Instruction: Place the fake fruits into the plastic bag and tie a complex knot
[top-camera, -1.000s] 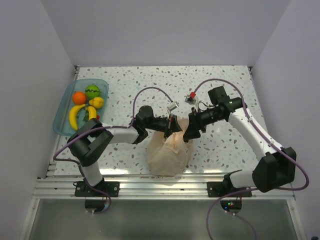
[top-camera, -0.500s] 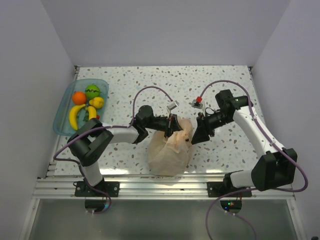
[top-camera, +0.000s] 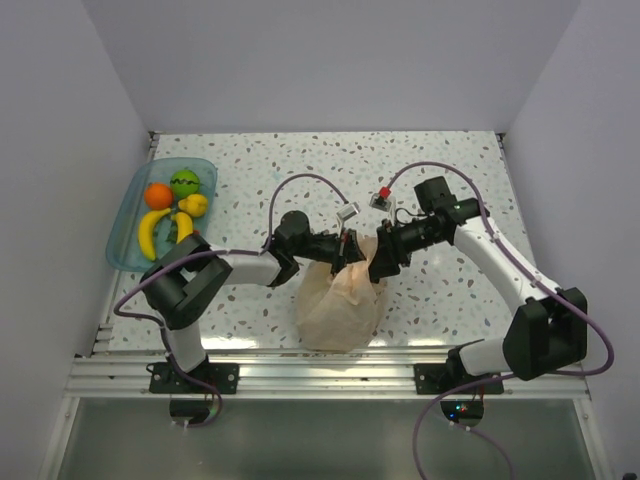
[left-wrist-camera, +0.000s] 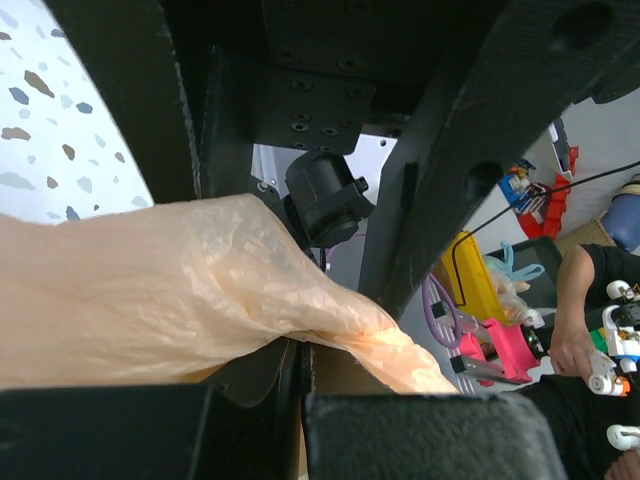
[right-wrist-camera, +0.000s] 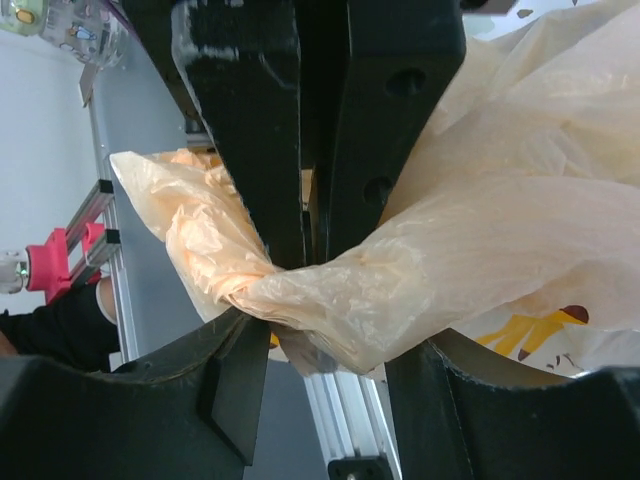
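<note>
The peach-orange plastic bag (top-camera: 338, 300) stands bunched at the table's front middle. Both grippers meet at its neck. My left gripper (top-camera: 346, 248) is shut on a fold of the bag's film (left-wrist-camera: 150, 290). My right gripper (top-camera: 378, 258) is open, its jaws on either side of a twisted bunch of the bag's handle (right-wrist-camera: 250, 285) without pinching it. I cannot tell whether that twist is a knot. An orange (top-camera: 157, 195), a green ball (top-camera: 184, 182), bananas (top-camera: 150, 236) and a small yellow piece (top-camera: 195, 204) lie away from the bag at the left.
The fruits lie in a clear blue tray (top-camera: 120, 232) against the left wall. An aluminium rail (top-camera: 320, 365) runs along the table's front edge just below the bag. Purple cables loop above both arms.
The right gripper pulled away to the right of the bag half a second ago and has come back to its neck. The left gripper has kept its hold, barely moving.
</note>
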